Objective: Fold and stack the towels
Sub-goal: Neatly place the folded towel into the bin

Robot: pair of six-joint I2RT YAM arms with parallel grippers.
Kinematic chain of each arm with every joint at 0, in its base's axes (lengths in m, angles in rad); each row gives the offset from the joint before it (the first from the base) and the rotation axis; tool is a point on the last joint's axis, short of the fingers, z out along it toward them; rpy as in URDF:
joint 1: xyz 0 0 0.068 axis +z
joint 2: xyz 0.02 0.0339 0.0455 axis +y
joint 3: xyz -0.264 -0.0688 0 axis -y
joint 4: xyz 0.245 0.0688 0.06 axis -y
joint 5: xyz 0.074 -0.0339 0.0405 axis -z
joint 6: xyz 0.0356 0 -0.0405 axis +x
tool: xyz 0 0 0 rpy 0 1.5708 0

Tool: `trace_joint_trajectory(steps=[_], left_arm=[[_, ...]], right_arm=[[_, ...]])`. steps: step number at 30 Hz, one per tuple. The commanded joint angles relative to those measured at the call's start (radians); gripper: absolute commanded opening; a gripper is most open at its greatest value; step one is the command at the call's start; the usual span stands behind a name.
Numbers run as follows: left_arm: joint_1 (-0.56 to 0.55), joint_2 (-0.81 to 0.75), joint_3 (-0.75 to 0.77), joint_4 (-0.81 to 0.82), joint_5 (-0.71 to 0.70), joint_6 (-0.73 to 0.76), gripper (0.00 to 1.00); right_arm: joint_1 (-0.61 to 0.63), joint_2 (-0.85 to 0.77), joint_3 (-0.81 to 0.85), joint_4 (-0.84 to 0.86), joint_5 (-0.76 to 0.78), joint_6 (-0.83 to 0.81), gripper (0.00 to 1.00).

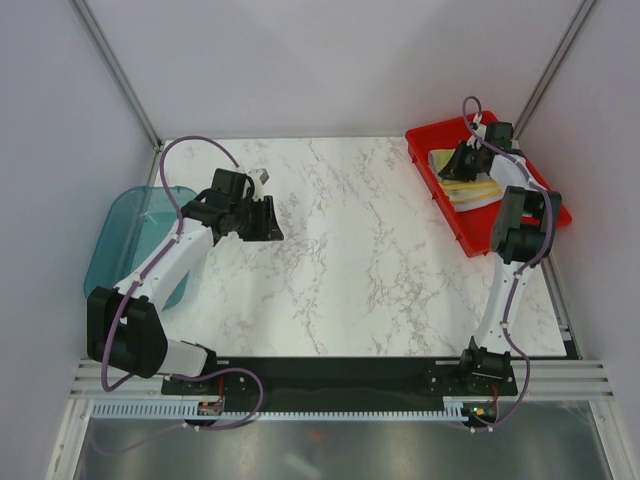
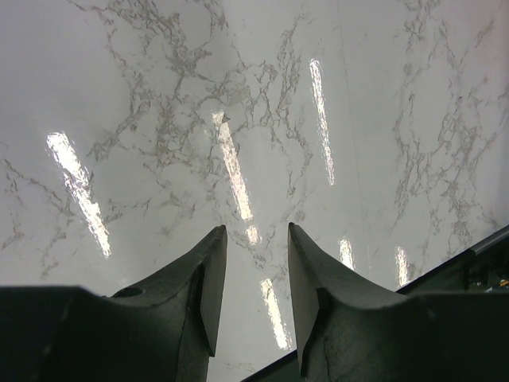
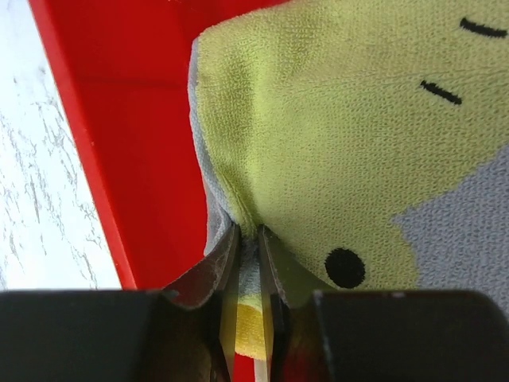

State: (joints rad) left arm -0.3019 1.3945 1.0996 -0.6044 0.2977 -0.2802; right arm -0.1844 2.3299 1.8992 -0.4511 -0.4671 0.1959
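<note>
My right hand pinches a towel in the red bin; my left hand waits bare.

From above, my right hand reaches into the bin at the far right corner of the table, because the towels lie piled there. My left hand hovers over bare marble near the blue tub, well apart from them. At my left wrist, the 2 fingers stand a narrow gap apart, holding nothing. At my right wrist, the fingers close tight on a fold at the yellow-green towel's edge, just beside the bin's wall. I judge this grip is for straightening it in the bin.
</note>
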Motion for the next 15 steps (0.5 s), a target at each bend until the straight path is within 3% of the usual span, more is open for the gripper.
trace_joint_trajectory(steps=[1,10,15], left_arm=[[0.004,0.001,-0.001,0.003,0.027,0.044,0.44],[0.006,-0.003,-0.006,0.003,0.015,0.047,0.44],[0.004,-0.012,-0.007,0.003,0.020,0.047,0.44]], right_arm=[[0.003,-0.079,-0.044,0.043,-0.010,-0.009,0.23],[-0.003,-0.162,-0.083,0.048,-0.004,0.026,0.25],[-0.067,-0.208,-0.057,0.103,0.079,0.127,0.24]])
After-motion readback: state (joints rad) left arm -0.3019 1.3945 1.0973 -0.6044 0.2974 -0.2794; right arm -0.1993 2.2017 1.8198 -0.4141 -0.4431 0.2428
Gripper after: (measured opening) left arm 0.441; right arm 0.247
